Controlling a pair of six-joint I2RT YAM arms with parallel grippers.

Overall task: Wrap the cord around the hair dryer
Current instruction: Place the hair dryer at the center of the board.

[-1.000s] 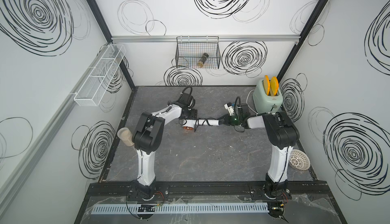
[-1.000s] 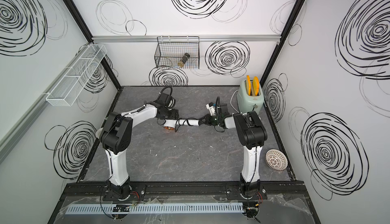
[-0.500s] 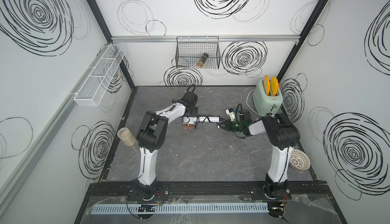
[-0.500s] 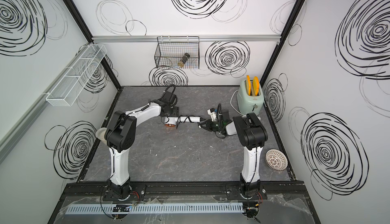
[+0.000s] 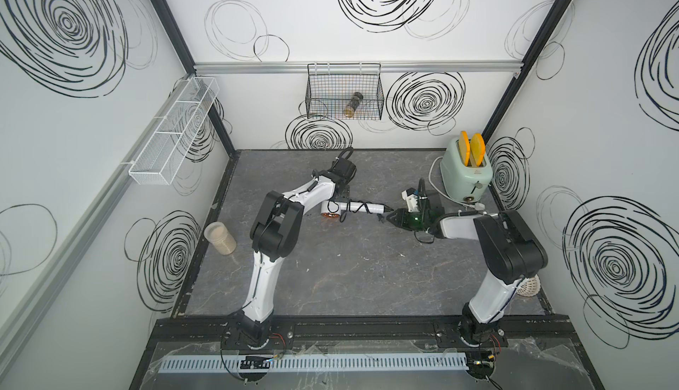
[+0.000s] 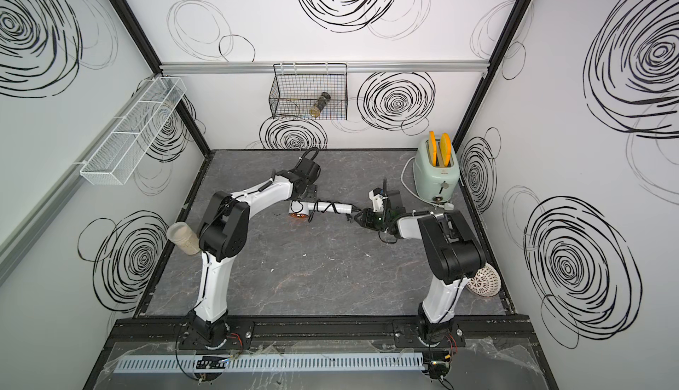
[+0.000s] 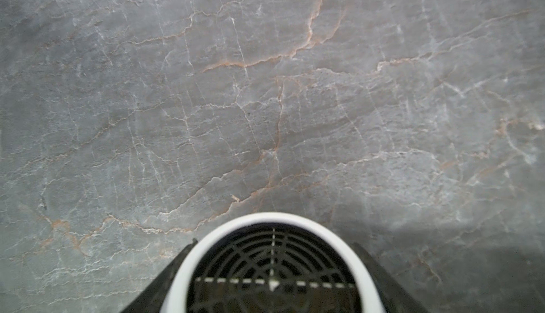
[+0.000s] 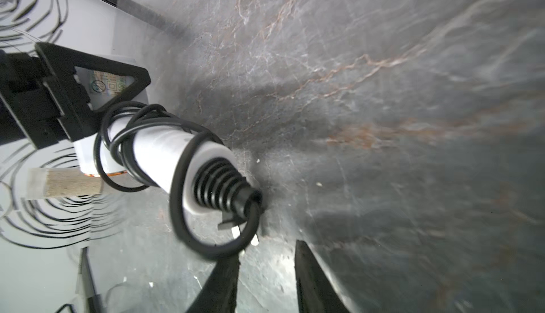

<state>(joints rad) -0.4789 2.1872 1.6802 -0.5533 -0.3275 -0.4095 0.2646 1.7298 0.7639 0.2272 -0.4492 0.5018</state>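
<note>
Mint toaster (image 5: 466, 176) at back right; jar (image 5: 219, 238) near left wall

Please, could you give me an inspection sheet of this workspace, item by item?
Surface: grey marbled table, a few small crumbs.
Job's things: hair dryer held by its head; cord coiled around its handle, end loop slack.
Clutter: toaster, jar, white perforated dome.
Grippers: left gripper shut on hair dryer; right gripper open, empty.
Cables: toaster's white cable lies on the table.
Surroundings: black wire basket holding a bottle; white mesh shelf; swirl-patterned walls.
</note>
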